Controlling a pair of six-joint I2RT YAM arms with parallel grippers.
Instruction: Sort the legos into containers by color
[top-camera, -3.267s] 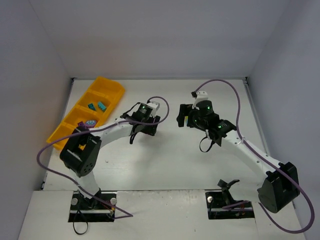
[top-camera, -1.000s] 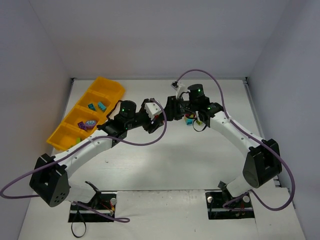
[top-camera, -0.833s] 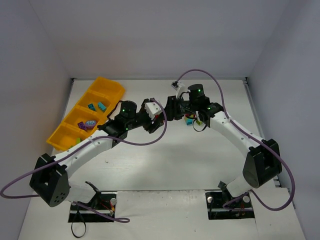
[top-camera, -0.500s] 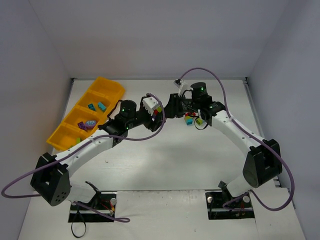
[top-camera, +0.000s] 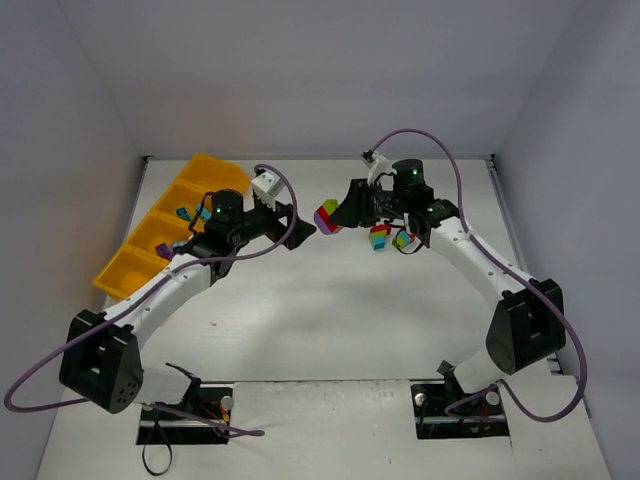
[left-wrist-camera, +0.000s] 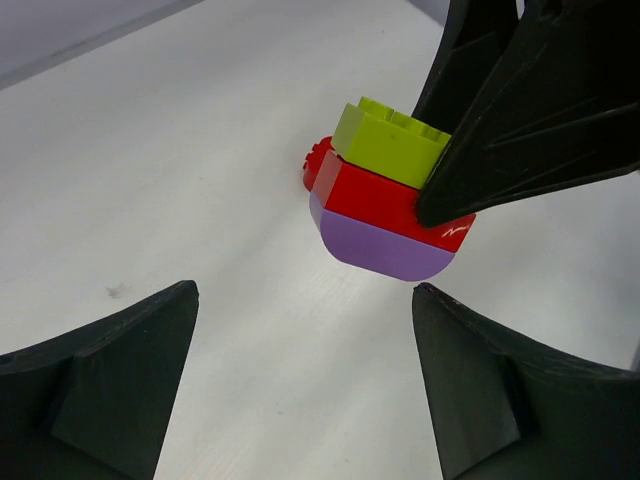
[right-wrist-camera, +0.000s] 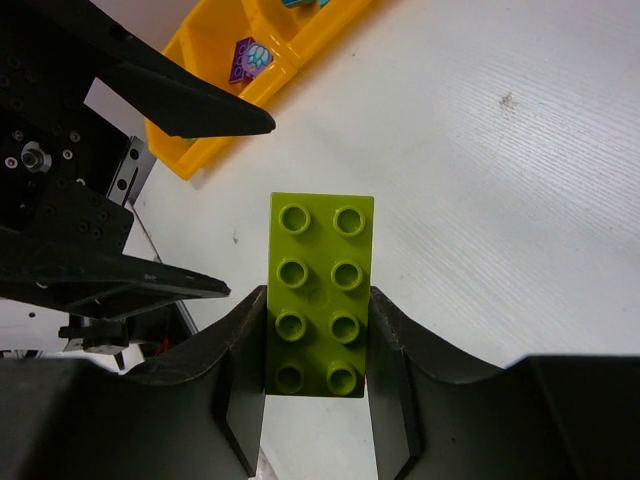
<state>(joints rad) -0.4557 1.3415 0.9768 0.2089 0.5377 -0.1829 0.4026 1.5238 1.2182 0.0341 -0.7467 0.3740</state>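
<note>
Three colours, lime on red on purple, make up the brick stack (left-wrist-camera: 390, 190) clenched in our right claw (top-camera: 345, 212) in mid-air. Our left claw (left-wrist-camera: 305, 300) gapes wide and empty, facing it just apart. We judge this a pull-apart step: next, close on the purple end, then carry pieces to the tray (top-camera: 215, 170).

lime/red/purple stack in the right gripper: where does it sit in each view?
Top external: stack just left of centre, at the tip of the right gripper.
Left wrist: stack upper middle, lime on top, red in the middle, purple at the bottom.
Right wrist: stack dead centre; only its lime studded top shows.
Shared landmark: the right gripper's black fingers, shut on the stack in all three views.
</note>
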